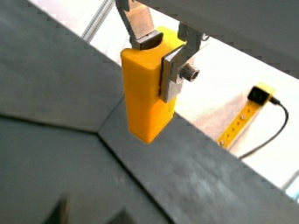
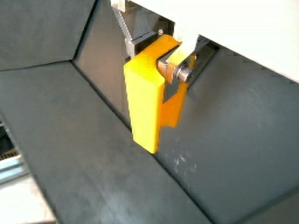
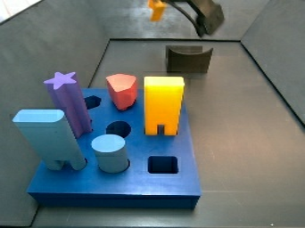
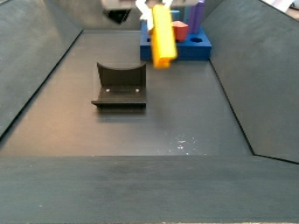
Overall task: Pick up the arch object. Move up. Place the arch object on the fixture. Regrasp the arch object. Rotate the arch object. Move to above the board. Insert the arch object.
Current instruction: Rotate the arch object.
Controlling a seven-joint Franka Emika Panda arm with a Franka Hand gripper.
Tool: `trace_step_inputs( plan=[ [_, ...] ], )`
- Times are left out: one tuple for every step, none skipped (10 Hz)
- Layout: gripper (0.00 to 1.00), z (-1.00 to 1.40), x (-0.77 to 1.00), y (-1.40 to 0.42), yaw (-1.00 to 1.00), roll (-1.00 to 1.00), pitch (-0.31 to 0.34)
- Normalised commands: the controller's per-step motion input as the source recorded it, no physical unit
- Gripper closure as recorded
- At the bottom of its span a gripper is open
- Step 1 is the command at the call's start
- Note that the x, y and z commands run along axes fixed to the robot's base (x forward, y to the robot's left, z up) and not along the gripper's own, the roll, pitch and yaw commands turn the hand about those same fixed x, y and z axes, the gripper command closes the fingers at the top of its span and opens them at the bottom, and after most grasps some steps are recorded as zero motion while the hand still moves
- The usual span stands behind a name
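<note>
- The arch object (image 1: pixel 149 87), a slim orange-yellow slab, was held tilted in the air, clamped near its top end between the fingers (image 1: pixel 176 70) of the gripper (image 2: pixel 163 66), which were closed against its faces.
- In a side view, the arch object (image 4: pixel 163 39) was seen raised well clear of the floor, above and just beyond the fixture (image 4: pixel 121 86), probably just lifted out of its scoop.
- The board (image 3: pixel 119 169) was seen well apart, with an empty square hole and a bright yellow notched block (image 3: pixel 163 105) standing on it.
</note>
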Motion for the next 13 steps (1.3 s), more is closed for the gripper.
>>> trace_step_inputs(
  plan=[
    [1.00,0.68,-1.00,0.05,-0.07,-0.11,-0.034],
    [1.00,0.63,-1.00,0.05,-0.07,-0.11,-0.022],
    [1.00,0.60,-1.00,0.04,-0.07,-0.11,-0.016],
    [1.00,0.50,-1.00,0.03,-0.06,-0.10,0.001],
    [1.00,0.31,-0.88,0.02,-0.05,-0.09,0.022],
    [1.00,0.18,-0.71,0.00,-0.04,-0.07,0.026],
    [1.00,0.12,-0.59,0.00,-0.03,-0.07,0.023],
    [1.00,0.07,-0.34,0.00,-0.01,-0.08,0.019],
    [1.00,0.00,0.00,0.00,-0.51,-1.00,-0.104],
    [1.00,-0.01,0.06,0.03,-0.51,-1.00,-0.092],
    [1.00,0.00,0.03,0.06,-0.51,-1.00,-0.078],
    [1.00,0.02,-0.04,0.03,-0.52,-1.00,-0.048],
    [1.00,0.03,-0.04,0.03,-0.52,-1.00,-0.034]
  ],
)
